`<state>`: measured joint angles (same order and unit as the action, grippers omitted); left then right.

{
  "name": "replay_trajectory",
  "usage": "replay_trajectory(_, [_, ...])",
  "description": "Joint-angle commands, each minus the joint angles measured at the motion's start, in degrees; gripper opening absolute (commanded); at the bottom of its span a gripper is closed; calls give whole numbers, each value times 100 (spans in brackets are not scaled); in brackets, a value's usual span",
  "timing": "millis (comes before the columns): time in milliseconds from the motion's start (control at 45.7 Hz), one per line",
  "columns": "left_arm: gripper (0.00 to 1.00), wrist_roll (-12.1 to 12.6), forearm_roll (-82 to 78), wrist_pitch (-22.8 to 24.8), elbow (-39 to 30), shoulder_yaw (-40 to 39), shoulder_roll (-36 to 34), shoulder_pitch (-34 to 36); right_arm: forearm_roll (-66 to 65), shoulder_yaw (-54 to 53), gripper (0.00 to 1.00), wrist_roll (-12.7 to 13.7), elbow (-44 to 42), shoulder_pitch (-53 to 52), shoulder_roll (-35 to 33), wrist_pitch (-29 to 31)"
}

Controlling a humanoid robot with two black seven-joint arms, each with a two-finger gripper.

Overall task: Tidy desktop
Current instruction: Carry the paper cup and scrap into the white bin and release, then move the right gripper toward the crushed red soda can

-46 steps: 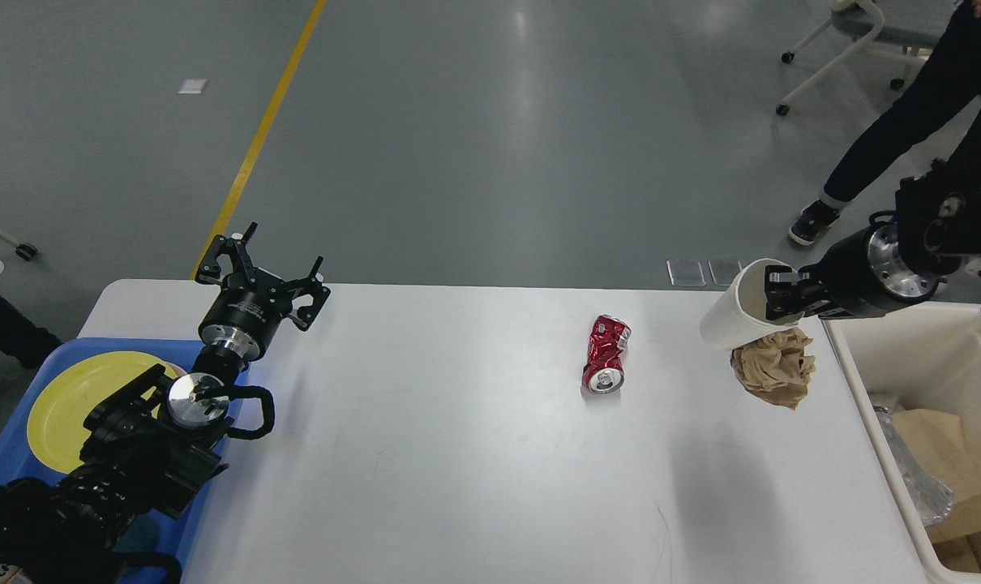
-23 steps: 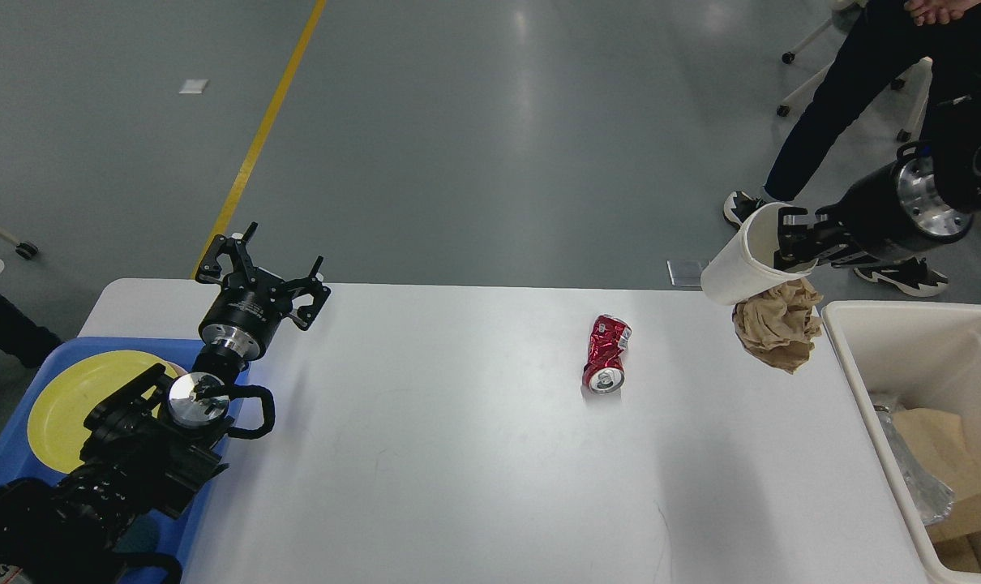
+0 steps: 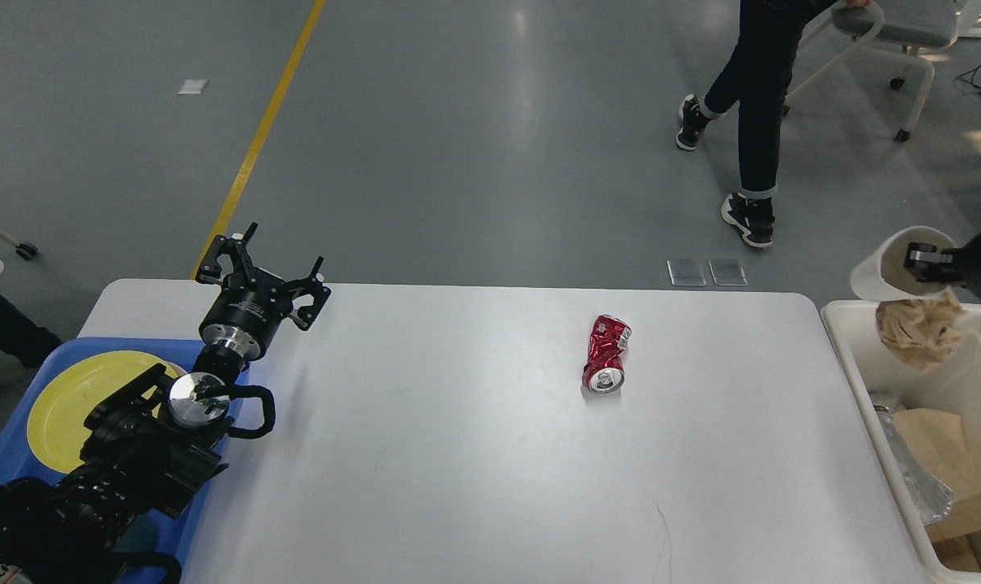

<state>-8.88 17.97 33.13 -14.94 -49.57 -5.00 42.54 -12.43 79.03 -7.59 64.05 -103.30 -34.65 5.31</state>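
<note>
The white desktop (image 3: 458,454) fills the lower view. A crushed red can (image 3: 606,354) lies on it right of centre. My right gripper (image 3: 918,261) is at the far right, shut on the rim of a white paper cup (image 3: 880,272) held tilted in the air. A crumpled brown paper wad (image 3: 918,327) hangs below the cup, over the far end of the cream-white bin (image 3: 851,345). My left gripper (image 3: 261,266) is open and empty above the desktop's far left, beside the blue tray (image 3: 20,466).
The blue tray holds a yellow plate (image 3: 69,401). The bin holds brown paper and foil (image 3: 916,478). A person (image 3: 746,97) walks on the floor beyond the table, near a wheeled chair (image 3: 888,32).
My right gripper has carried the cup and the paper wad to the right, from above the desktop's right end to above the bin. The person has walked left. The left arm has not moved.
</note>
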Motion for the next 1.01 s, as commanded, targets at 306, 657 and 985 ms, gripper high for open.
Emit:
replay_trajectory(306, [96,0,5,0,0,0,-1,0,496,-1108,14,-6,-2774,3746,-376,-162])
replay_trajectory(657, [96,0,5,0,0,0,8,0,478,-1821,99,-23,-3663,5066,-121,-417])
replay_trajectory(985, [96,0,5,0,0,0,-1,0,452,-1716,100,-23,-3339,4144,116,-329])
